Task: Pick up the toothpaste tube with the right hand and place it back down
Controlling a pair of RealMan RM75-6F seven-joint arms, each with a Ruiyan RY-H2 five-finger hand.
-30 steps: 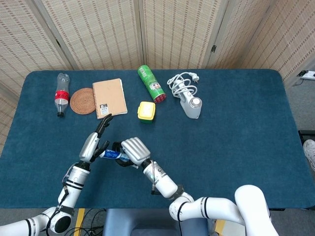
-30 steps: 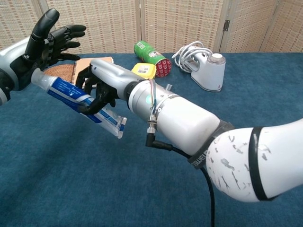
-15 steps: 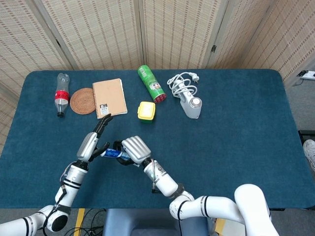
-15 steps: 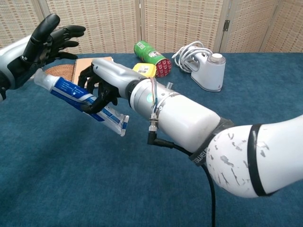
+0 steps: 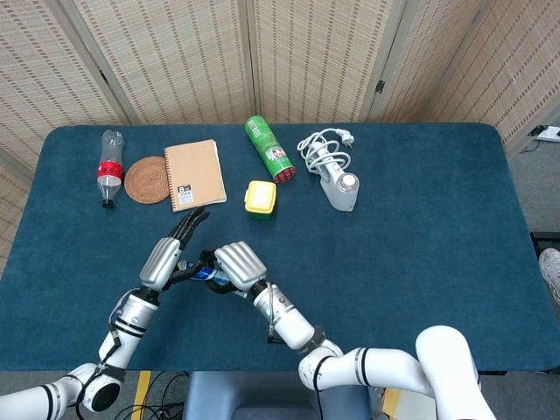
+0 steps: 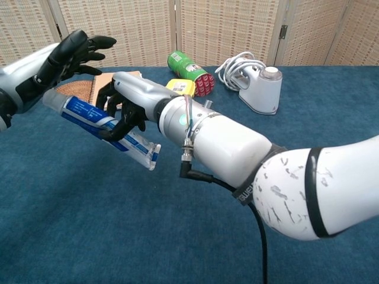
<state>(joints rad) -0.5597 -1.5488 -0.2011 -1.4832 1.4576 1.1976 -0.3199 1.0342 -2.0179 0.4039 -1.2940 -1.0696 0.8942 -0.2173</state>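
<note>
My right hand (image 6: 127, 102) grips a blue and white toothpaste tube (image 6: 89, 117) around its middle and holds it above the blue table (image 6: 89, 225). The tube slants, with the cap end up toward the left and the flat crimped end down toward the right. My left hand (image 6: 66, 54) hovers beside the cap end, fingers spread and holding nothing. In the head view the right hand (image 5: 238, 265) covers most of the tube (image 5: 202, 274), and the left hand (image 5: 171, 248) lies just to its left.
Along the far side lie a plastic bottle (image 5: 108, 166), a round woven coaster (image 5: 146, 179), a tan notebook (image 5: 194, 174), a green can (image 5: 269, 149), a small yellow box (image 5: 260, 198) and a white device with a coiled cord (image 5: 333, 171).
My left hand has turned a little, over the tube's cap end. The right hand and the tube have barely moved.
</note>
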